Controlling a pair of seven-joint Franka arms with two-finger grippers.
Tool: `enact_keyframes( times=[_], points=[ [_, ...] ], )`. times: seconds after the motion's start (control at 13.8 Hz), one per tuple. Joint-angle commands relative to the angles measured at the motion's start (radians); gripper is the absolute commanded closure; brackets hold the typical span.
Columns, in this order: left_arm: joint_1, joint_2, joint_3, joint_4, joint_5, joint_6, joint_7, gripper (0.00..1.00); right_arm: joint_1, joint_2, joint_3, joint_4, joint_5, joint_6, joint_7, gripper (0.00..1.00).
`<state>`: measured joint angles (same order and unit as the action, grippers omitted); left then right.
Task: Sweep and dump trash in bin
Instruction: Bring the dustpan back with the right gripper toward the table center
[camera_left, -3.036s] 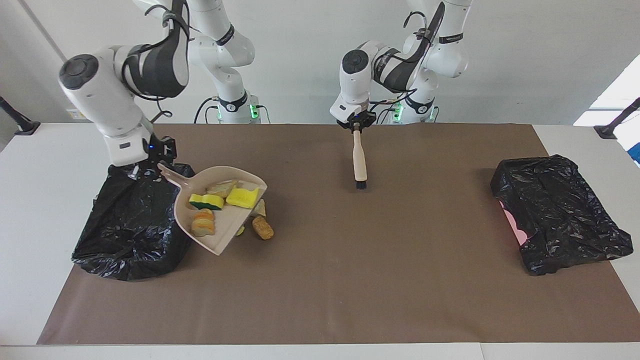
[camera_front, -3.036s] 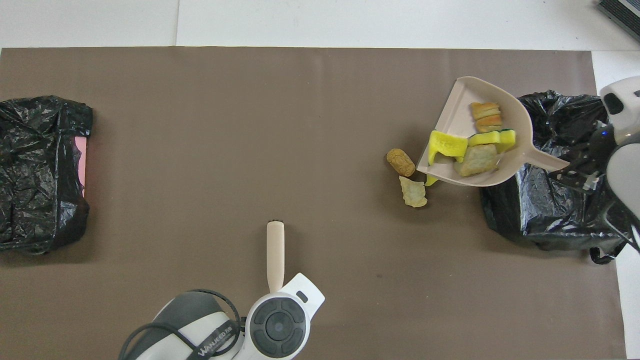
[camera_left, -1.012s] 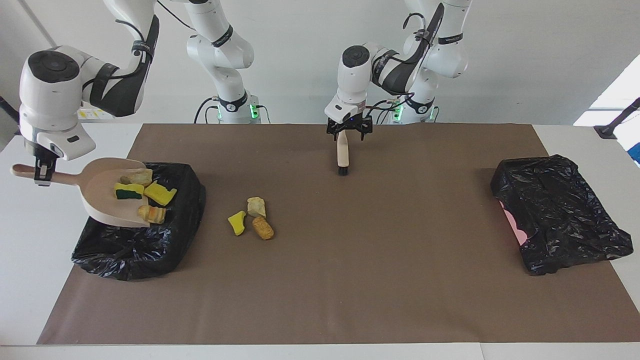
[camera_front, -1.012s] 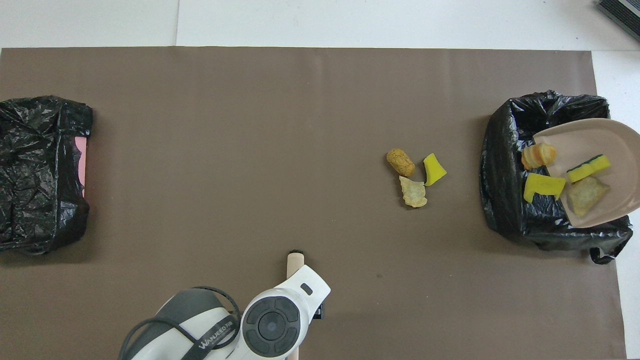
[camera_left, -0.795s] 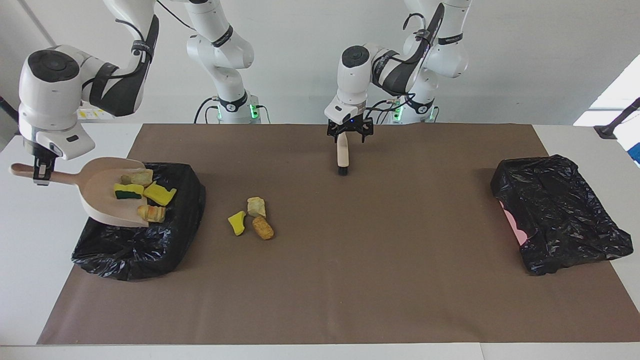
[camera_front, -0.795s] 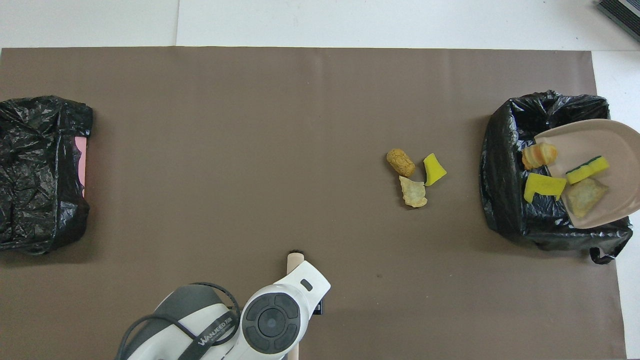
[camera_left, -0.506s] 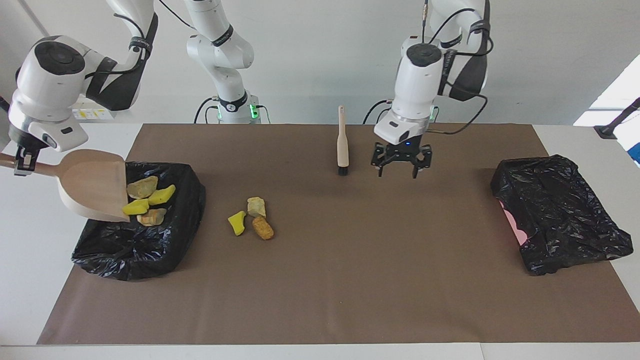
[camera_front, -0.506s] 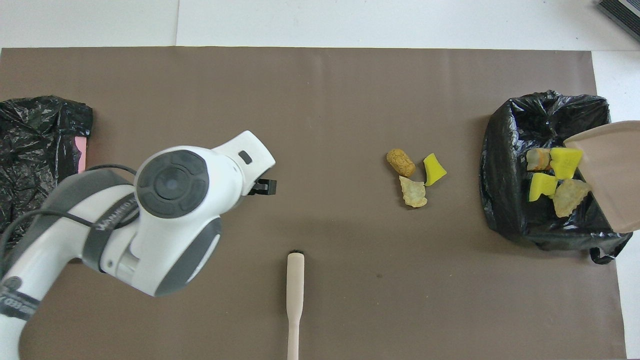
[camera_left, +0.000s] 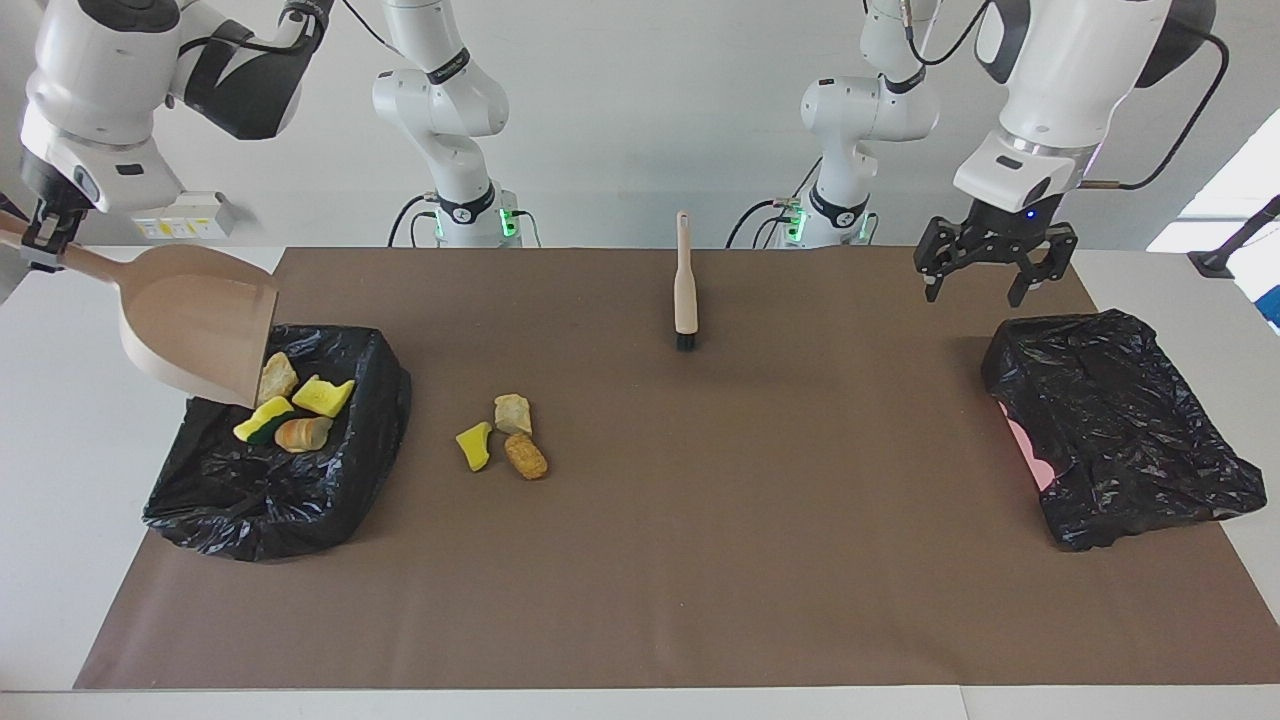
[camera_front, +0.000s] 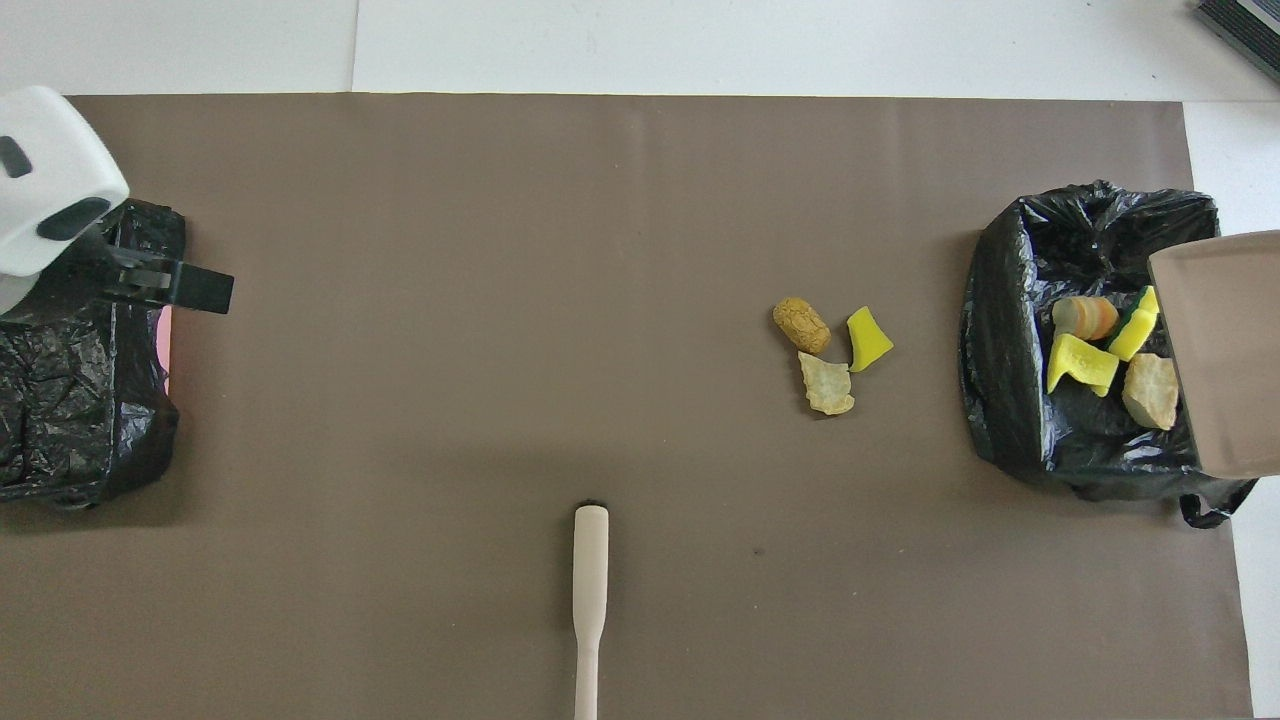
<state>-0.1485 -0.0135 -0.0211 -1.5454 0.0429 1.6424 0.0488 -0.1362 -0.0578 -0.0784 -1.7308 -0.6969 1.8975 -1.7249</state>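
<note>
The right gripper (camera_left: 40, 232) clamps the tilted dustpan (camera_left: 200, 325) over the black-lined bin (camera_left: 270, 470); four trash pieces (camera_left: 290, 405) lie below it, three (camera_left: 505, 443) on the mat. The left gripper (camera_left: 995, 268), wide open, hangs over the second bin (camera_left: 1120, 430).

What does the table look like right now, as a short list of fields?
right hand: shut on the dustpan handle, tipped over the black bin
left hand: open, empty, over the covered bin
trash in bin: four pieces
trash on mat: three pieces, beside the black bin
brush: standing alone on its bristles on the brown mat
</note>
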Motion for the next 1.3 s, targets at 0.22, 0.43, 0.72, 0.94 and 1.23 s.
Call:
enact_keyframes(
  times=[0.22, 0.43, 0.72, 0.94, 1.23],
  points=[
    [0.029, -0.043, 0.01, 0.06, -0.029, -0.191, 0.037, 0.0, 0.088, -0.011, 0.006, -0.024, 0.195, -0.069, 0.29, 1.0],
    [0.05, -0.028, 0.016, 0.099, -0.057, -0.214, 0.034, 0.0, 0.228, -0.02, 0.008, -0.024, 0.275, -0.153, 0.607, 1.0],
    [0.093, -0.022, 0.016, 0.117, -0.097, -0.231, 0.031, 0.0, 0.352, 0.036, 0.008, -0.035, 0.436, -0.16, 1.026, 1.0],
    [0.095, -0.04, 0.013, 0.113, -0.087, -0.222, 0.029, 0.0, 0.461, 0.108, 0.008, -0.023, 0.563, -0.15, 1.391, 1.0],
    [0.093, -0.051, 0.009, 0.105, -0.087, -0.233, 0.026, 0.0, 0.607, 0.214, 0.008, 0.005, 0.713, -0.045, 1.792, 1.0]
  ],
)
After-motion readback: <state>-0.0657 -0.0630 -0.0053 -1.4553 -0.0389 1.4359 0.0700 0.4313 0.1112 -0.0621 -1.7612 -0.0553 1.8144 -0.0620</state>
